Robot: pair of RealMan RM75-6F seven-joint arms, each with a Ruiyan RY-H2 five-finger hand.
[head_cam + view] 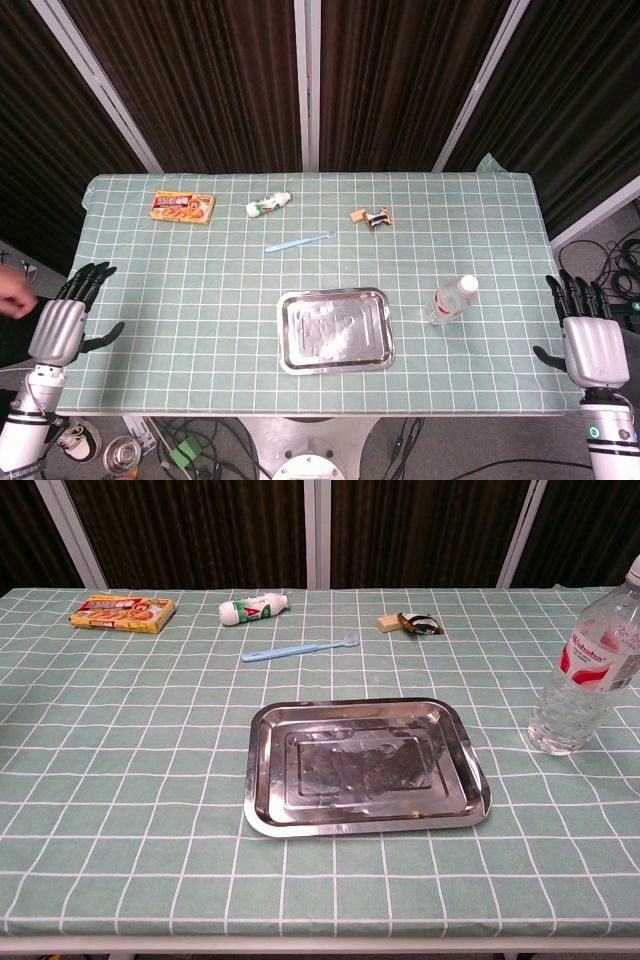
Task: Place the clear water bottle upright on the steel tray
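The clear water bottle (451,300) (591,664) stands upright on the checked cloth, white cap up, red-and-white label around it, just right of the steel tray (336,330) (362,766). Nothing lies in the tray. My left hand (68,318) hovers beyond the table's left edge, fingers spread and holding nothing. Off the right edge is my right hand (588,338), also with fingers apart and holding nothing, a short way right of the bottle. Neither hand appears in the chest view.
Along the far side lie an orange snack box (183,207) (123,612), a small white bottle on its side (268,205) (254,608), a light blue toothbrush (299,241) (300,650) and small wrapped sweets (372,217) (411,623). Dark curtains hang behind the table.
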